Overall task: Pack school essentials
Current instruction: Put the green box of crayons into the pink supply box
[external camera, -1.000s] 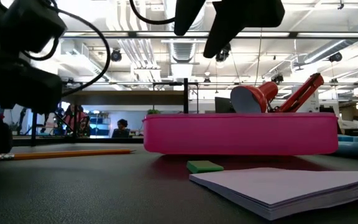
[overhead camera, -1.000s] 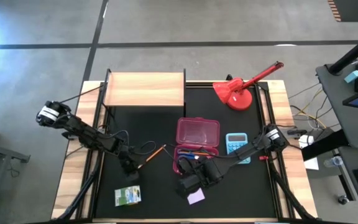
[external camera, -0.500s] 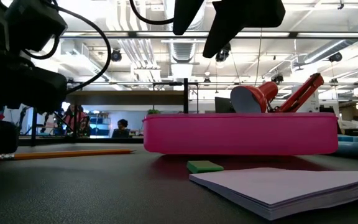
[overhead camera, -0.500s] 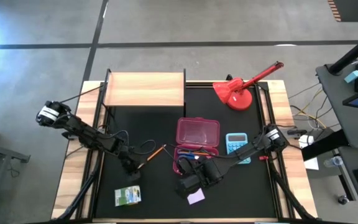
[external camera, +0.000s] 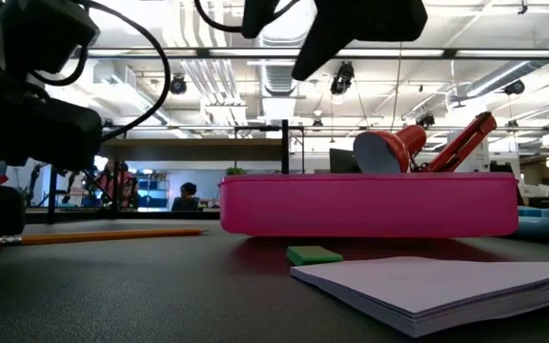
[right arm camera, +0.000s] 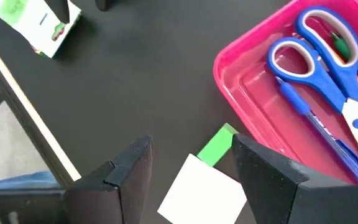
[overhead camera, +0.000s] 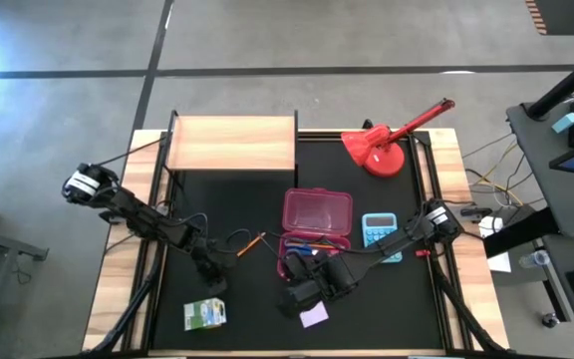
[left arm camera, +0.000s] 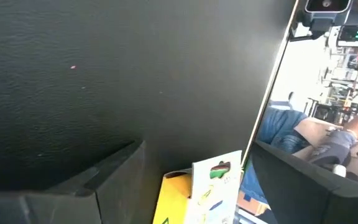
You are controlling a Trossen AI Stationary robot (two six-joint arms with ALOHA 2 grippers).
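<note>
Two open grippers, both holding nothing; my right gripper (right arm camera: 191,168) hovers above the green eraser (right arm camera: 216,145); my left gripper (overhead camera: 212,282) hangs at twelve o'clock of the green-and-white box (overhead camera: 204,314).

glossy pink plastic case (right arm camera: 253,93), matt black mat (overhead camera: 227,209)

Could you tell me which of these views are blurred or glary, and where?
Low view: the sticky-note pad up close is soft, and ceiling lights glare. Left wrist view: the bright room behind the box is washed out. Right wrist view: the scissors are sharp.
</note>
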